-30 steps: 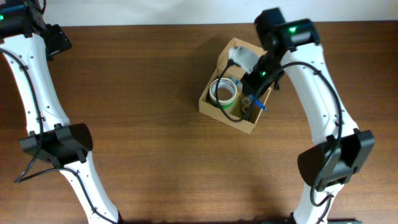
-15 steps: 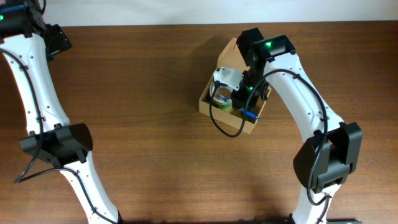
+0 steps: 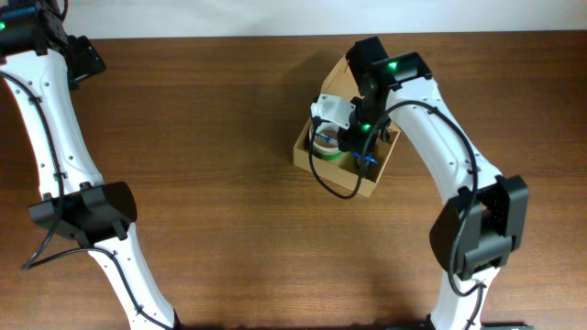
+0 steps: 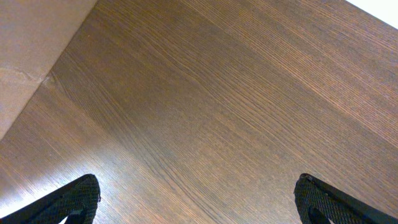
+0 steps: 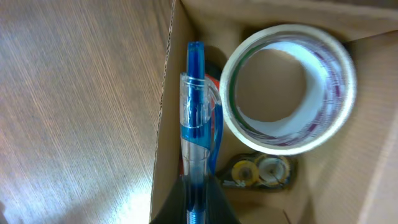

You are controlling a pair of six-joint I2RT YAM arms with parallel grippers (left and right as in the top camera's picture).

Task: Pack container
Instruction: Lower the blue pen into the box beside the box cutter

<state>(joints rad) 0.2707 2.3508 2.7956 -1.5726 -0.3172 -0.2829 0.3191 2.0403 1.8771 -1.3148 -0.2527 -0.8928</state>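
Note:
The container (image 3: 307, 154) is an open tan cardboard box at the table's middle right; in the right wrist view (image 5: 367, 124) I look straight into it. My right gripper (image 5: 196, 202) is shut on a clear blue pen (image 5: 194, 112) and holds it over the box's edge, inside the opening. In the box lie a white tape roll (image 5: 287, 87) and a small corrector with yellow and white wheels (image 5: 260, 172). The overhead view shows the right gripper (image 3: 360, 147) above the box. My left gripper (image 4: 199, 199) is open and empty over bare wood at the far left.
The brown wooden table (image 3: 202, 183) surrounds the box. The box's flap lid (image 3: 337, 78) stands open at its far side. A tan cardboard surface (image 4: 31, 56) shows at the upper left of the left wrist view. The left arm (image 3: 55, 110) stands along the table's left edge.
My right gripper has moved left with the blue pen, from the box's right side to over its middle. The left arm has not moved.

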